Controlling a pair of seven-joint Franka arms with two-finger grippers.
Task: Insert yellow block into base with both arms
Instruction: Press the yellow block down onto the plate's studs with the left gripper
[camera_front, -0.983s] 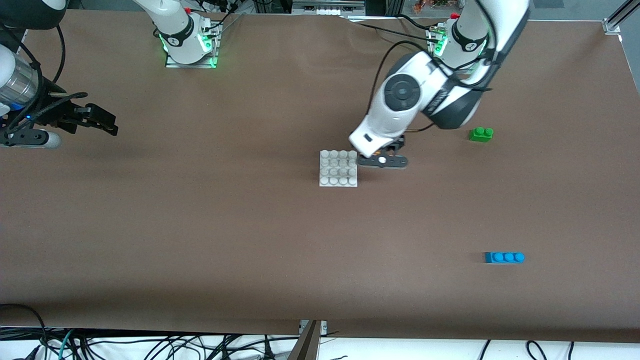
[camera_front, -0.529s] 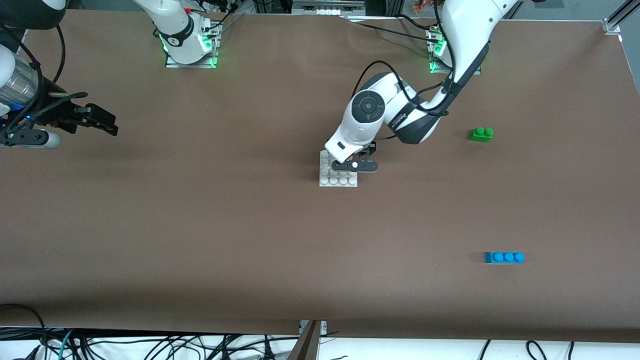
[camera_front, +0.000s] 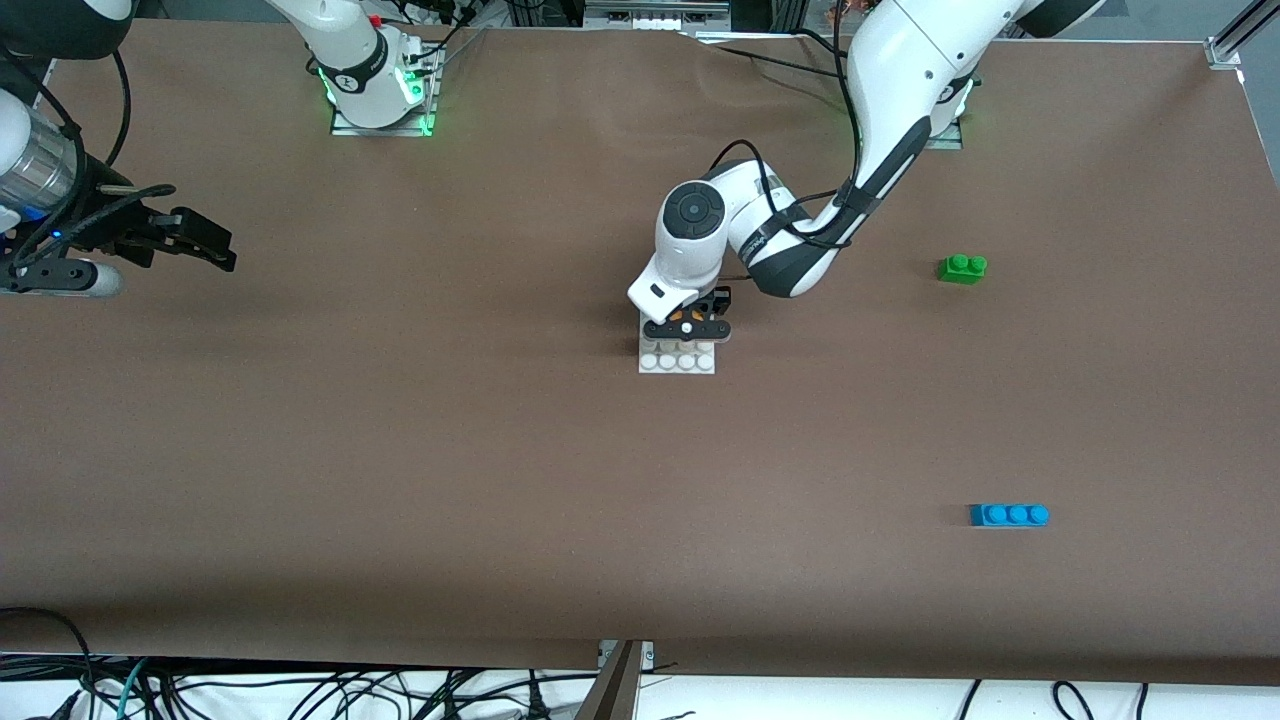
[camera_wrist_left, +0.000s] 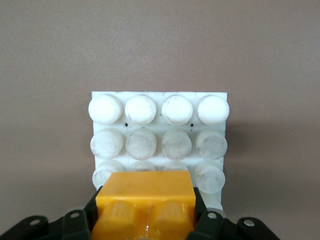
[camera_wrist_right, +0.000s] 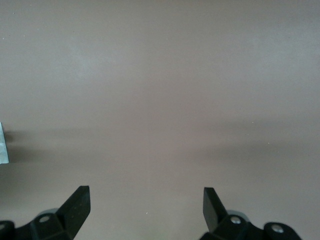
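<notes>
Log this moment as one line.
left gripper: shut on yellow block, over base | right gripper: open, waiting at right arm's end | block not yet seated

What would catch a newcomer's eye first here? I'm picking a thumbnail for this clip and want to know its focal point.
The eye goes to the left gripper over the white studded base at mid-table, shut on the yellow block. Next come the green brick and blue brick toward the left arm's end, the blue nearer the front camera. The right gripper waits open at its own end.
</notes>
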